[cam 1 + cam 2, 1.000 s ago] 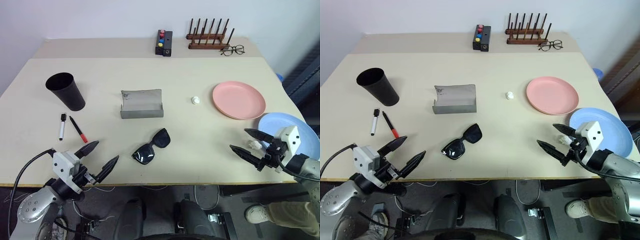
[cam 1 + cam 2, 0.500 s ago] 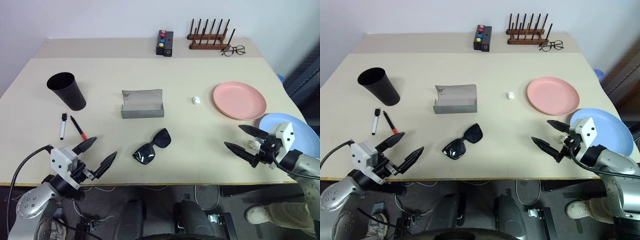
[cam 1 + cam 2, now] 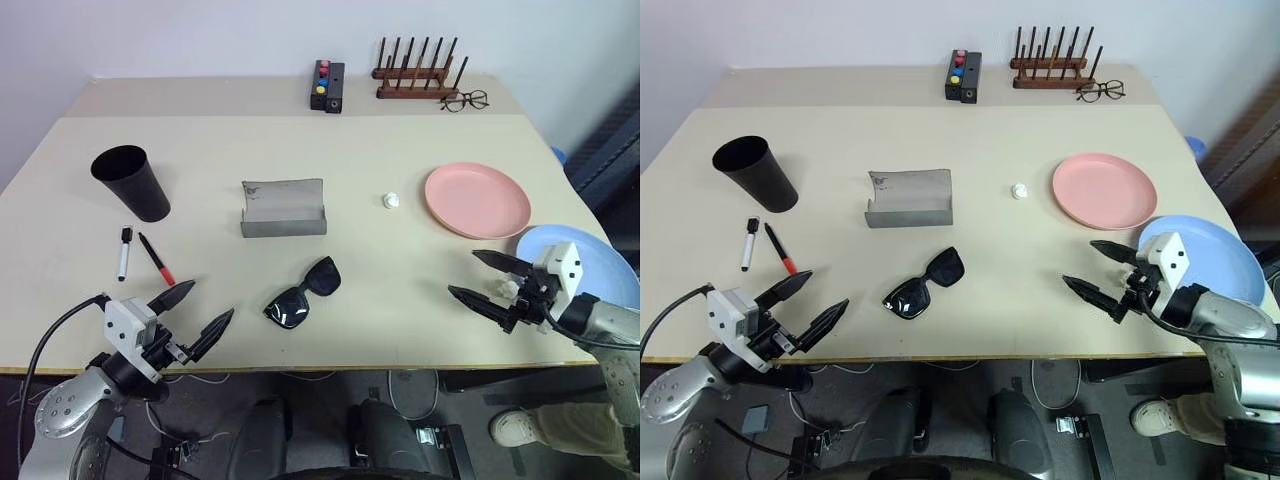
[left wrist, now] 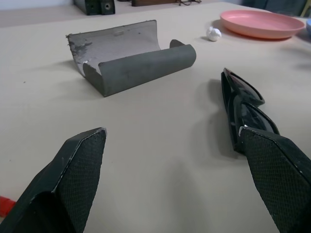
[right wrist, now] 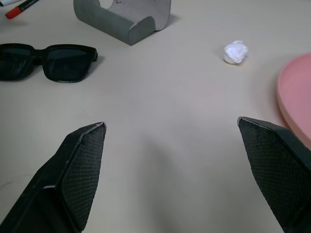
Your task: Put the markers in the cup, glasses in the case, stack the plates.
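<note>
The black sunglasses [image 3: 302,293] lie folded on the table [image 3: 380,260], just in front of the open grey case [image 3: 284,209]. Left gripper [image 3: 195,316] waits nearby, jaws wide and empty, probably to take the markers. Right gripper [image 3: 478,281], also wide and empty, hovers beside the blue plate [image 3: 600,262].

A tall black tapered cup [image 3: 132,181] stands upright near the counter's [image 3: 380,270] left edge. Just in front of it lie two markers side by side, apart: a white one with a black cap [image 3: 125,252] and a black one with a red tip [image 3: 156,258]. A grey glasses case [image 3: 284,208] sits open mid-counter. Black sunglasses [image 3: 303,292], folded, lie nearer the front edge. A salmon pink plate [image 3: 477,199] rests to the right; a light blue plate [image 3: 600,262] lies beside it at the counter's right front corner.
</note>
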`<state>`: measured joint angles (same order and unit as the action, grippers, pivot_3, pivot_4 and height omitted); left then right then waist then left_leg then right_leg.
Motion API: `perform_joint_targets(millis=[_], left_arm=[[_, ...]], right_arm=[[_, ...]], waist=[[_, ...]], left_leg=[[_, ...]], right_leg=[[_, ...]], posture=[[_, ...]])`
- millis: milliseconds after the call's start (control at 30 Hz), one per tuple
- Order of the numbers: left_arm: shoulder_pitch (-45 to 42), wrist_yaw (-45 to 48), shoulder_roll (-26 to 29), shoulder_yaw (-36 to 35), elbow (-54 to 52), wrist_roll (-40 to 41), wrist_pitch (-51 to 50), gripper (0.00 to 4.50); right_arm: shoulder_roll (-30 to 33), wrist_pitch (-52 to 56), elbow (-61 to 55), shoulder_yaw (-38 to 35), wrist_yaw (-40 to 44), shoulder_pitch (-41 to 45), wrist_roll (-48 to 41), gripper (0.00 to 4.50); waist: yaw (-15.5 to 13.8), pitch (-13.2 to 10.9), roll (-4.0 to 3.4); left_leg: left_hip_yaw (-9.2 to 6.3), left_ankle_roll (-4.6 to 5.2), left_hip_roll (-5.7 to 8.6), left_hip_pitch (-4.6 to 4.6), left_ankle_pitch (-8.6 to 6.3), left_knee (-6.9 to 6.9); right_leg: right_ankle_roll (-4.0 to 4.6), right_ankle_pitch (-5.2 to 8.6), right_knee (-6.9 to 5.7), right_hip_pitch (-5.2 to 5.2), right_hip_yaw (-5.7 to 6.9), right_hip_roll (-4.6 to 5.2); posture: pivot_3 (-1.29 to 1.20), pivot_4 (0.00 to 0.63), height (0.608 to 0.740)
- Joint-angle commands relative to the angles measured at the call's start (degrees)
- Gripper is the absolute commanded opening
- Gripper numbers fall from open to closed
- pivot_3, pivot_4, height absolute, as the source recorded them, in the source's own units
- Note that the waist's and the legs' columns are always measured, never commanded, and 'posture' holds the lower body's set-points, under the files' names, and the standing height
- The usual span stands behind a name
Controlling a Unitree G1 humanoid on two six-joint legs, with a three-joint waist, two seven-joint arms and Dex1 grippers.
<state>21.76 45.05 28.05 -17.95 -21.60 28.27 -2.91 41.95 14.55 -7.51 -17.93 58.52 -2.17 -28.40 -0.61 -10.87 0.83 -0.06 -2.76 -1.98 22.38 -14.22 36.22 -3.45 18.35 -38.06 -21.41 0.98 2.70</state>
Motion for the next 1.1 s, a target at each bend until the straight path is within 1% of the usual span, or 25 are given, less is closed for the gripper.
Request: perform_joint_targets(millis=[33, 67, 167, 267, 333, 433, 533, 600, 667, 733, 800, 867, 967, 1100], left_arm=[[0.64, -0.85, -0.49, -1.29, -1.54, -0.47, 2.12, 4.5], [0.4, -2.45, -1.08, -1.44, -2.55, -0.55, 1.58, 4.5], [-2.86, -10.29, -3.42, -3.01, -6.52, 5.8, -5.4, 4.5], [-7.28, -20.37, -5.92, -3.7, -7.99, 8.24, -12.26, 4.5], [-9.29, -26.55, -6.68, -4.01, -11.14, 11.05, -17.51, 4.5], [-9.92, -31.97, -7.61, -4.71, -14.65, 14.26, -21.67, 4.5], [-10.64, -41.38, -9.14, -6.3, -16.82, 16.32, -27.07, 4.5], [-11.2, -48.17, -9.66, -6.59, -17.97, 15.06, -31.05, 4.5], [-12.06, -53.01, -10.38, -6.85, -18.84, 15.14, -33.96, 4.5], [-13.86, -58.75, -11.07, -7.45, -18.98, 16.15, -38.31, 4.5], [-16.2, -64.58, -12.86, -8.75, -19.27, 16.38, -40.31, 4.5], [-18.95, -70.51, -14.1, -10.15, -19.2, 14.88, -42.5, 4.5], [-23.28, -76.8, -14.48, -10.79, -18.36, 12.85, -46.6, 4.5], [-28.45, -82.63, -16.3, -11.53, -15.64, 9.78, -50.23, 4.5]], right_arm=[[-1.0, -2.04, 0.66, 0.3, -0.46, 1.27, 0.24, 4.42], [-0.9, -2.76, 0.92, 0.7, 0.11, 1.47, 0.65, 4.42], [-0.71, -1.94, -0.15, 2.16, 1.54, 4.23, -0.99, 4.42], [-1.03, -3.43, 2.48, 5.25, 3.4, 10.12, 0.0, 4.42], [-1.74, -3.67, 3.99, 8.01, 5.02, 15.46, 0.17, 4.42], [-3.03, -4.73, 6.92, 11.73, 7.08, 22.42, 1.17, 4.42], [-4.52, -5.22, 8.78, 14.92, 9.54, 27.26, 1.53, 4.42], [-5.52, -5.54, 9.47, 16.87, 11.11, 29.63, 1.78, 4.42], [-6.34, -5.73, 10.1, 18.05, 12.07, 31.13, 1.94, 4.42], [-7.71, -5.95, 11.31, 19.41, 12.85, 32.98, 2.37, 4.42], [-9.25, -6.26, 12.73, 20.9, 13.6, 35.06, 2.95, 4.42], [-10.64, -6.62, 14.25, 22.01, 14.31, 36.95, 3.47, 4.42], [-12.2, -7.32, 16.39, 22.99, 15.6, 39.06, 3.98, 4.42], [-13.67, -8.3, 18.53, 23.57, 16.97, 40.63, 4.39, 4.42]], waist=[[0.0, 0.0, 0.0], [0.0, 0.0, 0.0], [-0.1, -0.01, -0.01], [0.04, -0.01, -0.01], [0.29, -0.01, 0.0], [1.1, -0.02, 0.02], [1.16, -0.02, 0.02], [1.2, -0.02, 0.03], [1.14, -0.03, 0.03], [1.09, -0.03, 0.04], [1.14, -0.03, 0.04], [1.2, -0.03, 0.05], [1.17, -0.03, 0.05], [1.08, -0.03, 0.05]], left_leg=[[0.0, 0.0, 0.0, 0.0, 0.0, 0.0], [0.0, 0.0, 0.0, 0.0, 0.0, 0.0], [0.0, 0.0, 0.01, 0.01, 0.0, 0.03], [-0.04, 0.0, -0.02, -0.01, 0.0, 0.18], [-0.06, 0.0, -0.03, -0.02, 0.0, 0.23], [-0.04, 0.0, -0.02, 0.0, 0.0, 0.21], [-0.06, 0.01, -0.01, 0.02, 0.0, 0.18], [-0.07, 0.01, -0.01, 0.02, 0.0, 0.18], [-0.08, 0.01, 0.0, 0.02, 0.0, 0.19], [-0.08, 0.01, 0.02, 0.02, 0.0, 0.21], [-0.08, 0.01, 0.03, 0.02, 0.0, 0.25], [-0.08, 0.01, 0.03, 0.02, 0.0, 0.28], [-0.09, 0.01, 0.04, 0.03, 0.0, 0.29], [-0.08, 0.01, 0.08, 0.05, 0.0, 0.31]], right_leg=[[0.0, 0.0, 0.0, 0.0, 0.0, 0.0], [0.0, 0.0, 0.0, 0.01, 0.0, 0.0], [0.0, 0.0, 0.0, 0.02, -0.01, 0.04], [-0.08, -0.08, -0.09, 0.06, -0.01, 0.02], [-0.16, -0.17, -0.1, 0.08, -0.01, -0.03], [-0.19, -0.19, -0.1, 0.05, -0.04, -0.02], [-0.21, -0.19, -0.1, 0.04, -0.04, -0.01], [-0.21, -0.19, -0.09, 0.04, -0.04, -0.01], [-0.21, -0.2, -0.1, 0.05, -0.04, 0.0], [-0.24, -0.22, -0.1, 0.06, -0.04, 0.02], [-0.26, -0.25, -0.11, 0.07, -0.04, 0.02], [-0.26, -0.28, -0.12, 0.07, -0.04, 0.02], [-0.26, -0.29, -0.13, 0.06, -0.04, -0.01], [-0.28, -0.3, -0.12, 0.07, -0.04, 0.03]], posture=[[0.0, 0.15, 0.74], [0.0, 0.15, 0.74], [0.0, 0.15, 0.74], [0.0, 0.15, 0.74], [0.0, 0.15, 0.74], [0.0, 0.15, 0.74], [0.0, 0.15, 0.74], [0.0, 0.15, 0.74], [0.0, 0.15, 0.74], [0.0, 0.15, 0.74], [0.0, 0.15, 0.74], [0.0, 0.15, 0.74], [0.0, 0.15, 0.74], [0.0, 0.15, 0.74]])
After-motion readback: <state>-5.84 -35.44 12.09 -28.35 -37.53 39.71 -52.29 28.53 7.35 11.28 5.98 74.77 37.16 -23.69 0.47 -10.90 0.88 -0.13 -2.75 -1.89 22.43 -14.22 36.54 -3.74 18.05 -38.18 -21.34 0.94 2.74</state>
